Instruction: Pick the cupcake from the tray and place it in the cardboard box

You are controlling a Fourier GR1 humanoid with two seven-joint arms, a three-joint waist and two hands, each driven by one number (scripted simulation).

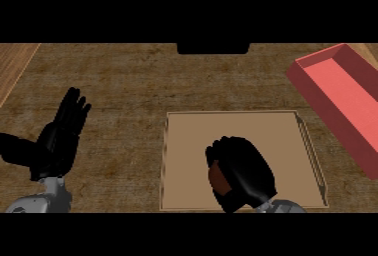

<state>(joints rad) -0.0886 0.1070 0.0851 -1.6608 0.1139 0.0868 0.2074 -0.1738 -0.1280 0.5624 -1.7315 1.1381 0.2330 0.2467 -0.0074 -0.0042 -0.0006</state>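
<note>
Listing from the head view, the sole view on record: a brown, mottled counter top [133, 85] fills the frame, with a strip of lighter wood grain [16, 65] running along its far left edge. A flat tan rectangular tray [244, 125] with a thin raised rim lies on the counter right of centre. Just to the right of it, at the view's right edge, sits a long red-pink open box [347, 100] with upright walls, set at a slant to the tray; its near end runs out of frame. A dark rectangular shape [212, 48] sits at the far edge of the counter, centre top; what it is cannot be told. The right hand [247, 170], black on a grey forearm, is over the near half of the tray, its fingers curled over and around a brown object [216, 179]. Only a narrow reddish-brown sliver of that object shows along the hand's left side, so the item, presumably the cupcake, is mostly hidden; whether it touches the tray floor or is lifted clear cannot be told. The left hand [63, 135], black on a grey forearm, shows at the view's left, off the tray and well apart from it, fingers straight and together, thumb spread to the side, holding nothing.
</note>
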